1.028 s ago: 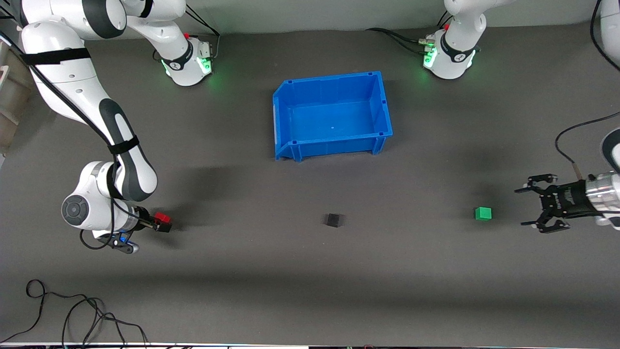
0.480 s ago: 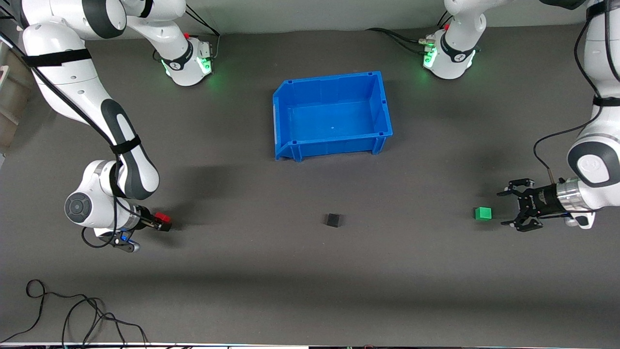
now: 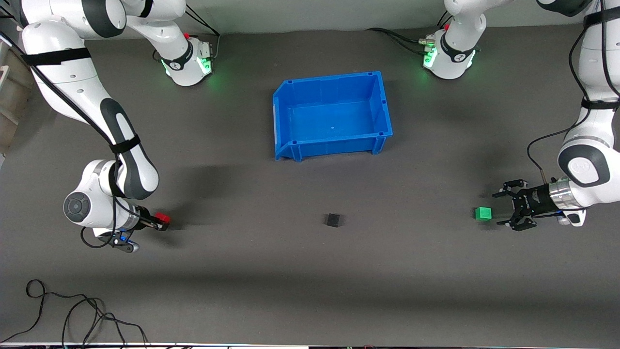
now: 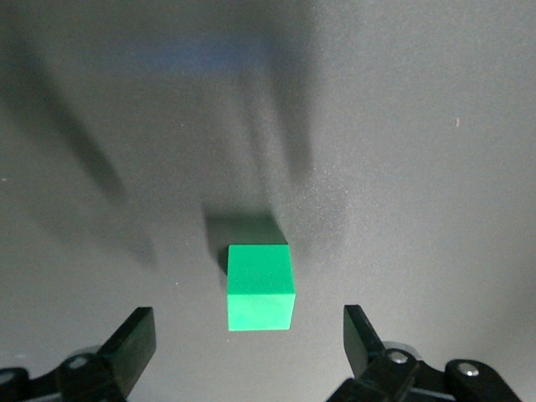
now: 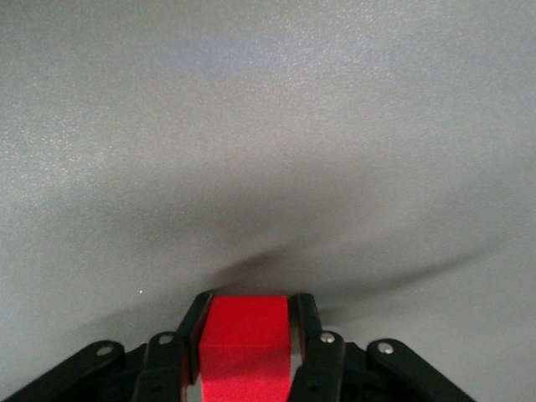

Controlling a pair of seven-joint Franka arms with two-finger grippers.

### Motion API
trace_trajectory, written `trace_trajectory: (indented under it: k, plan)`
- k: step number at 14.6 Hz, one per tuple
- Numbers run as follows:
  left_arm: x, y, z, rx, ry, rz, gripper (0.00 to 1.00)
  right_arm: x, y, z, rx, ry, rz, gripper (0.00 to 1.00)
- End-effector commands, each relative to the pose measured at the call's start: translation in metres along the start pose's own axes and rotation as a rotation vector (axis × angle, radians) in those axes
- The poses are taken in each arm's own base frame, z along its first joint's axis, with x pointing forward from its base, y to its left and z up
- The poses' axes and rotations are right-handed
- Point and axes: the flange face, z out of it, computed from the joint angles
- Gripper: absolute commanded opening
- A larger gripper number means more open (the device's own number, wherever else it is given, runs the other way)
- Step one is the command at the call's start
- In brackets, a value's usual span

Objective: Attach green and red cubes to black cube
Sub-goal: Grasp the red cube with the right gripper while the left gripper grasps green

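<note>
Nearest the front camera, a tangle of black cable (image 3: pixel 72 315) lies on the grey mat (image 3: pixel 310 271) at the right arm's end. Farther in, three cubes sit in a rough row. The right gripper (image 3: pixel 162 223) is low at the mat with its jaws clamped on the red cube (image 5: pixel 245 343). The black cube (image 3: pixel 332 220) rests alone mid-table. Toward the left arm's end, the green cube (image 4: pixel 260 287) sits on the mat, untouched, just beside the left gripper (image 3: pixel 503 209), whose jaws stand wide apart. Farthest, the blue bin (image 3: pixel 286 121) stands between the two bases.
</note>
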Motion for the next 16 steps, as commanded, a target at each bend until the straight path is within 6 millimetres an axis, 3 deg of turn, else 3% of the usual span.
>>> trace_trajectory:
  k: [1, 2, 3, 4, 10, 12, 16]
  plan:
    - [0.001, -0.002, 0.012, -0.033, -0.001, -0.008, 1.00, -0.002, 0.002, 0.000, 0.005, 0.004, 0.019, 0.31]
    - [0.002, -0.002, 0.013, -0.036, 0.001, -0.001, 1.00, -0.002, 0.002, 0.000, 0.006, 0.004, 0.020, 0.23]
    - [0.003, -0.002, 0.016, -0.033, -0.001, 0.003, 1.00, -0.002, 0.002, 0.000, 0.006, 0.004, 0.020, 0.05]
    - [0.004, -0.002, 0.018, -0.035, 0.003, 0.001, 1.00, -0.002, 0.002, 0.000, 0.006, 0.004, 0.022, 0.00]
    - [0.004, -0.003, 0.030, -0.042, 0.003, -0.006, 0.99, 0.003, -0.007, -0.014, 0.016, 0.024, 0.042, 0.00]
    - [0.006, -0.003, 0.029, -0.047, 0.008, -0.006, 0.86, 0.000, -0.025, -0.019, 0.022, 0.030, 0.094, 0.00]
    - [0.003, -0.002, 0.032, -0.046, 0.006, -0.003, 0.43, -0.019, -0.096, -0.030, 0.039, 0.059, 0.264, 0.00]
